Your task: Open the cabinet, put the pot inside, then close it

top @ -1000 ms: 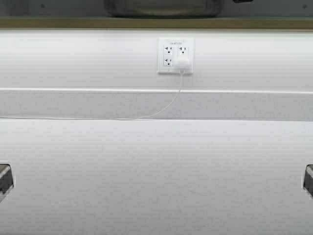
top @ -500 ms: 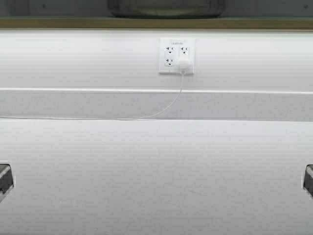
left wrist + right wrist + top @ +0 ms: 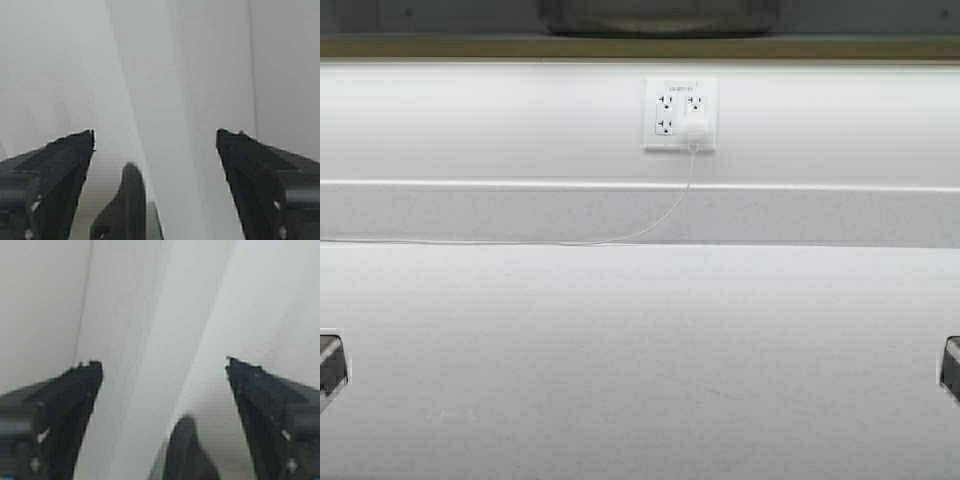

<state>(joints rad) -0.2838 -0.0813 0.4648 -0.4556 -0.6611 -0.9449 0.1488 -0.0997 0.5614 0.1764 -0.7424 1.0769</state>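
A kitchen, by the look of it: a white countertop (image 3: pixel 640 360) runs below a white backsplash carrying a wall outlet (image 3: pixel 680 114), a charger (image 3: pixel 694 131) plugged in, its cable (image 3: pixel 620 236) trailing onto the counter.

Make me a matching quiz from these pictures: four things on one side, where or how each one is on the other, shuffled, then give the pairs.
1. outlet plate
2. white charger
3. white cable
4. left gripper

A. fingers apart, holding nothing
B. hangs down, then trails off to the robot's left
C. fixed to the wall above the counter
D. plugged into the plate's lower right socket

Pairs: 1-C, 2-D, 3-B, 4-A
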